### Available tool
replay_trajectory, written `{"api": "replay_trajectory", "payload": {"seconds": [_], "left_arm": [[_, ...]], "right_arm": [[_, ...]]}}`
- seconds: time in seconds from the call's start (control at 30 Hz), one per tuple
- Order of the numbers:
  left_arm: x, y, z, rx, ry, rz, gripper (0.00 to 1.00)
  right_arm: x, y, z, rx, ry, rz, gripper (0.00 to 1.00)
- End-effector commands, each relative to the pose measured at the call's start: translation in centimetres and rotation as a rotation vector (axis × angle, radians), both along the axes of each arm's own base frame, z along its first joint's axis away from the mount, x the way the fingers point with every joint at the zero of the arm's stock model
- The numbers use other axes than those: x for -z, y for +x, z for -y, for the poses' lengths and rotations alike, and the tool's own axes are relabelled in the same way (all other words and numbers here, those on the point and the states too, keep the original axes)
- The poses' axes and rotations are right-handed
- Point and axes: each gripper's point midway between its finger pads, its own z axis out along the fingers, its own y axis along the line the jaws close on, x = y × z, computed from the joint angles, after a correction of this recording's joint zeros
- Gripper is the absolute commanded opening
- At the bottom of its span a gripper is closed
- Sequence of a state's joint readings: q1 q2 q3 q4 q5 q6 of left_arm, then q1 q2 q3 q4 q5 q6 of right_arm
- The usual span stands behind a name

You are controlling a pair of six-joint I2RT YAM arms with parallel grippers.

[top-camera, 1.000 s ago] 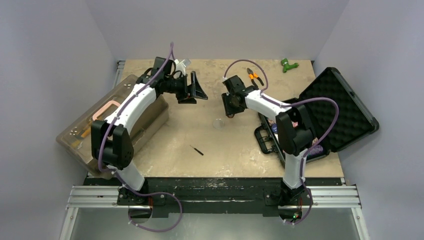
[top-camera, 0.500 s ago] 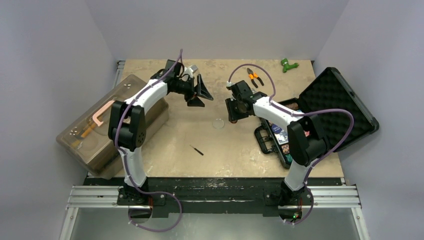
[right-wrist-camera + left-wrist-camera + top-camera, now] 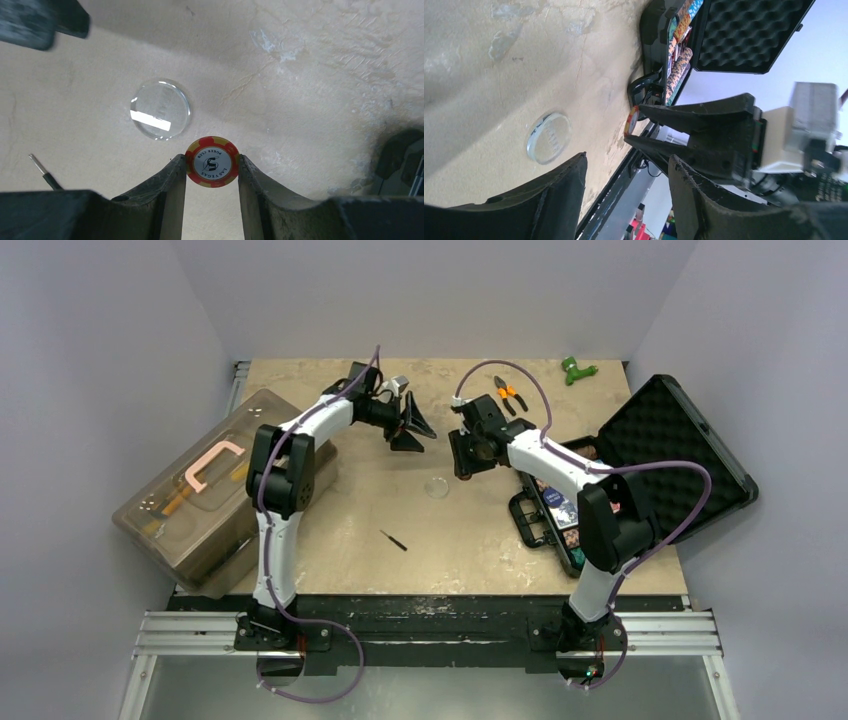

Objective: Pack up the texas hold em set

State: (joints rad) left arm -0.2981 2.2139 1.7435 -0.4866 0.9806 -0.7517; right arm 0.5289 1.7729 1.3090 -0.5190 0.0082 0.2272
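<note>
Only the right pincer [image 3: 212, 169] is loaded. Its jaws are closed part-way on the rim of a red-and-yellow poker chip [image 3: 212, 161], held above the bare table [image 3: 325, 75] just short of the open black case [image 3: 690, 455]. The chip is round, so it has no long axis; its printed "5" face looks back at the wrist camera, roughly level with the table top. Just beside it on the table lies a clear round disc [image 3: 160, 116].

Facing the chip across a small gap, the left pincer [image 3: 412, 426] stands open and empty. Within the last second that arm has swung in from beside the brown toolbox [image 3: 200, 500] to mid-table, its jaws narrowing, while the right pincer has hardly moved. This looks like a hand-over or a reach for the disc; either way, the chip is not yet packed.

Farther right, the case lies slantwise, its long axis running far-left to near-right. Its handle [image 3: 527, 518] points toward mid-table and its foam lid [image 3: 680, 445] is thrown back.
</note>
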Motion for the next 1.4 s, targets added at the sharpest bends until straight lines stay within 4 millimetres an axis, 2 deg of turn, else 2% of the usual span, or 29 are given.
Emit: {"api": "replay_trajectory", "payload": {"seconds": [0.0, 0.27, 0.77, 1.37], "left_arm": [[-1.2, 0.3, 1.4, 0.057, -0.079, -0.003, 0.58], [-0.1, -0.3, 3.7, 0.129, -0.128, -0.037, 0.56], [0.3, -1.8, 6.0, 0.217, -0.194, -0.049, 0.56], [0.2, -3.7, 7.0, 0.288, -0.239, -0.052, 0.41]], "right_arm": [[-3.6, 2.0, -1.0, -0.007, 0.046, 0.085, 0.21], [-4.5, 2.7, -1.9, -0.021, 0.07, 0.09, 0.21], [-5.0, 3.4, -2.6, -0.031, 0.085, 0.092, 0.2], [-5.0, 3.6, -2.6, -0.032, 0.076, 0.094, 0.2]]}}
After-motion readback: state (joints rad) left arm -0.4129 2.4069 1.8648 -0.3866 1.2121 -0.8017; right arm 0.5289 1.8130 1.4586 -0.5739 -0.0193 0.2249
